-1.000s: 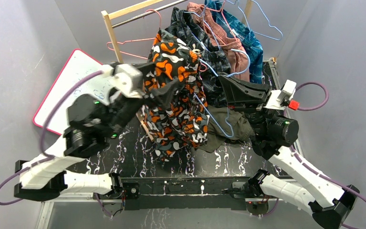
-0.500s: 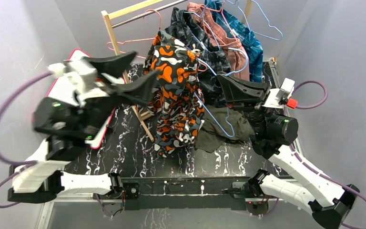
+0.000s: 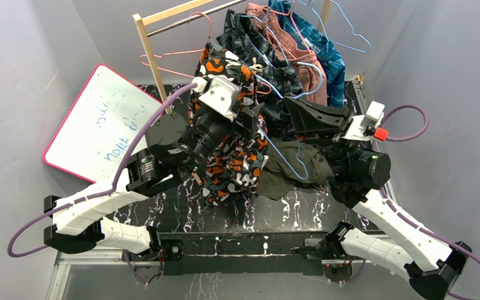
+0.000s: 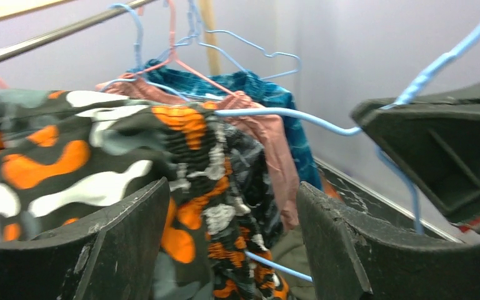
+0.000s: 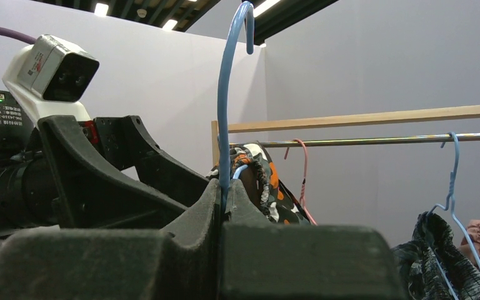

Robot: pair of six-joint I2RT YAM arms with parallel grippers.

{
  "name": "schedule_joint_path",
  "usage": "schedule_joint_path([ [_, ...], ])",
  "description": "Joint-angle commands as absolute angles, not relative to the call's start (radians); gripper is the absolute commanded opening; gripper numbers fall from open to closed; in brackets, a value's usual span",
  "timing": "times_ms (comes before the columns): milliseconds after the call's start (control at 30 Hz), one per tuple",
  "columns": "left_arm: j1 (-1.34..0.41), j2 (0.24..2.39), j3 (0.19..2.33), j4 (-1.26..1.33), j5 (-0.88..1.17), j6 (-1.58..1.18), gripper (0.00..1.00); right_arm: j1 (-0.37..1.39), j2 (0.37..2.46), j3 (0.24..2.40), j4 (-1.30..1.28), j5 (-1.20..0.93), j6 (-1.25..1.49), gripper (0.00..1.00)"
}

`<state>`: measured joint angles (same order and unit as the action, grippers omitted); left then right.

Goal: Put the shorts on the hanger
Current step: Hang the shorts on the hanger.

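The camouflage shorts [image 3: 231, 164] hang in front of the rack, their waistband draped over the far end of the light-blue hanger [image 3: 279, 155]. My right gripper [image 3: 289, 107] is shut on the hanger's neck [image 5: 222, 164], and the hook rises above the jaws. The shorts show just behind those jaws [image 5: 264, 176]. My left gripper [image 3: 250, 124] is open at the shorts' right upper edge. In the left wrist view the shorts' gathered waistband [image 4: 207, 164] lies between the spread jaws of my left gripper [image 4: 232, 189], and the hanger wire [image 4: 287, 114] crosses toward the right gripper [image 4: 437, 150].
A wooden rack with a metal rod [image 3: 162, 17] carries pink hangers [image 3: 176, 55], dark patterned shorts [image 3: 275, 65], pinkish-brown shorts [image 3: 309, 69] and a teal garment [image 3: 328, 59]. Olive-green shorts [image 3: 301, 166] lie on the black marbled table [image 3: 175, 200]. A whiteboard [image 3: 100, 119] leans at the left.
My left arm left the shorts, swung out to the left with open jaws, and has now come back to the shorts' waistband. The right arm and hanger have stayed still.
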<state>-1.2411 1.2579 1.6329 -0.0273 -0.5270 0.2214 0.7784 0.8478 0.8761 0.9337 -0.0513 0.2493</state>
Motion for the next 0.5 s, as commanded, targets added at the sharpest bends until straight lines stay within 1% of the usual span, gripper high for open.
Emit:
schedule_joint_path([
  [0, -1.246, 1.188, 1.604, 0.062, -0.706, 0.291, 0.72, 0.775, 0.82, 0.913, 1.011, -0.034, 0.234, 0.0],
  [100, -1.246, 1.153, 1.55, 0.119, -0.717, 0.316, 0.7, 0.775, 0.819, 0.909, 1.014, -0.033, 0.234, 0.0],
  [233, -1.245, 1.15, 1.539, 0.126, -0.72, 0.34, 0.66, 0.775, 0.824, 0.91, 1.018, -0.038, 0.24, 0.0],
  [467, -1.245, 1.189, 1.544, 0.115, -0.72, 0.38, 0.66, 0.775, 0.832, 0.917, 1.028, -0.057, 0.263, 0.0],
])
